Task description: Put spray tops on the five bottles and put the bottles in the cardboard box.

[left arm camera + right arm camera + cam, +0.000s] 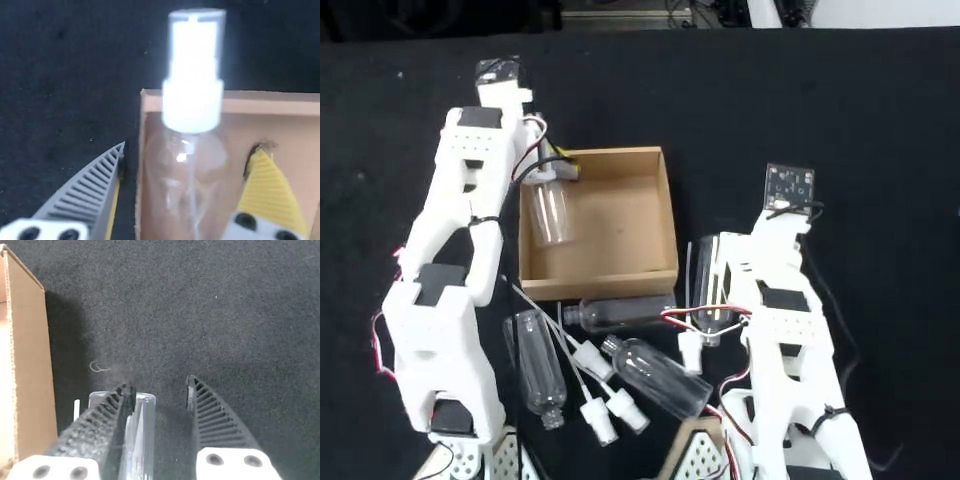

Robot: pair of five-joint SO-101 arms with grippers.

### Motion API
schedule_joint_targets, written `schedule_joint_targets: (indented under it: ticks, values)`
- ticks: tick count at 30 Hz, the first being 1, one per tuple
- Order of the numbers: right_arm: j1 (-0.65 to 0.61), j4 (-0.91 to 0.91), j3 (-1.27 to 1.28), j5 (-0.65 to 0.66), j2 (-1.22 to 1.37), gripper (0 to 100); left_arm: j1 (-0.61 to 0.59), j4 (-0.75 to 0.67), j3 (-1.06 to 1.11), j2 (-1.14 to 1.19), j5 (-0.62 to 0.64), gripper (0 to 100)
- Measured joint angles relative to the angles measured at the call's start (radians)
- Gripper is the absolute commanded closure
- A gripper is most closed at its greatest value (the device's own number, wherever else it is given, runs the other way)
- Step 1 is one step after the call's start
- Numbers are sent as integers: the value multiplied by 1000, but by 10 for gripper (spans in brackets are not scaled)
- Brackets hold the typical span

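Bottles lie loose along the bottom of my high view. An open-necked bottle (pixel 535 372) sits at lower left and a slanting bottle (pixel 658 380) at lower centre. Three loose spray tops (pixel 610 400) with their thin tubes are scattered between the two on the black tabletop (pixel 880 120).

Just above them a third bare bottle (pixel 620 312) lies crosswise, close against the front wall of the cardboard box (pixel 665 200).

To its right, a fourth bottle (pixel 710 300) lies under the right arm, with a white top at its lower end; I cannot tell whether that top is seated. The right gripper (pixel 705 255) hangs over this bottle. In the right wrist view the right gripper (pixel 157 385) is partly open. The clear bottle (pixel 145 430) sits against one finger, apart from the other, and the box wall (pixel 27 340) stands at the frame's left edge.

Farther up, at the box's upper left corner, is the left gripper (pixel 555 170). The capped bottle (pixel 550 210) lies inside the box along its left wall. In the left wrist view the left gripper (pixel 190 147) is parted around that capped bottle (pixel 185 165), which carries its white spray top (pixel 192 75). The grey finger is outside the box wall (pixel 270 100), the yellow one inside.
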Motion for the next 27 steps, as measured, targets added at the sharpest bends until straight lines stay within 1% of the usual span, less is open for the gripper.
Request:
schedule_joint_targets:
  ticks: [5,16,22,27]
  values:
    - [0,0,0,0,0,850,17,5,-25,8,0,742]
    - [0,0,0,0,0,850,17,-8,-29,49,-2,748]
    - [0,0,0,0,0,850,18,-9,-29,49,-2,852]
    - [0,0,0,0,0,850,26,-11,-43,51,-25,864]
